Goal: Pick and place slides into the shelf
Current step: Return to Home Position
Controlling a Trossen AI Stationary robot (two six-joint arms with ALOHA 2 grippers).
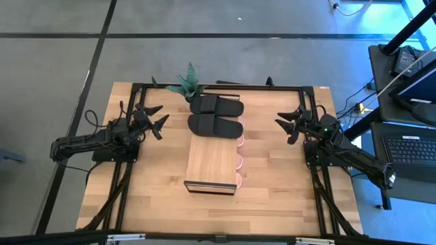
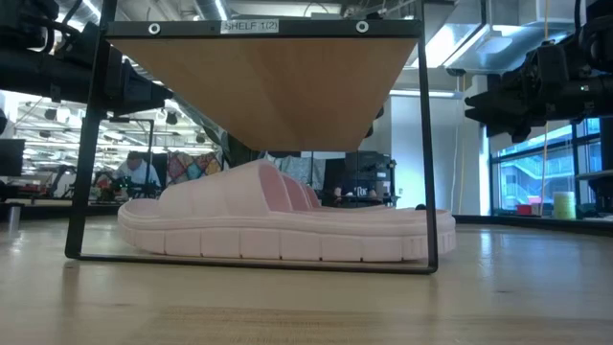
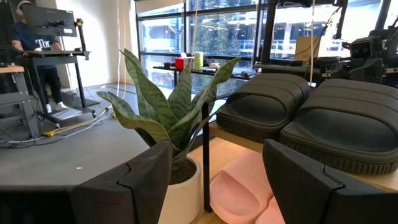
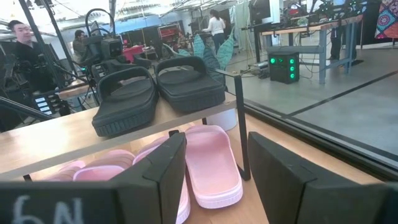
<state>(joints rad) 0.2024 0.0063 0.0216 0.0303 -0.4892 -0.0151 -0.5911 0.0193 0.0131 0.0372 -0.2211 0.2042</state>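
Shelf [image 1: 212, 163] of light wood on a thin dark frame, lying lengthwise at the centre of the table [image 1: 136, 197] when seen from above; black slides [image 1: 216, 105], one pair, sit side by side on its top at the 12 o'clock end, their ends reaching a little past the plank's edge toward 3 o'clock; pink slides [image 4: 211, 165] lie underneath on the tabletop, their ends peeking out along the 3 o'clock side; left gripper [image 1: 158, 117] hangs at 9 o'clock, well apart from the shelf, fingers spread and holding nothing; right gripper [image 1: 286, 128] hangs at 3 o'clock, likewise spread and empty, also apart from the shelf; no slide shows outside the shelf, so the job looks nearly done, with only the arms left to park; the likeliest mishap is a spread finger catching a frame post or an overhanging black slide if an arm swings inward or low, which could knock the light foam off the plank or shift the rack; potted plant [image 1: 189, 83] stands at 12 o'clock just beside the shelf's far end, toward the left arm's side, and its tall leaves could be brushed; laptop [image 1: 412, 148] sits off the table past 3 o'clock; person [image 3: 25, 31] stands at a desk in the room beyond, far from both arms.
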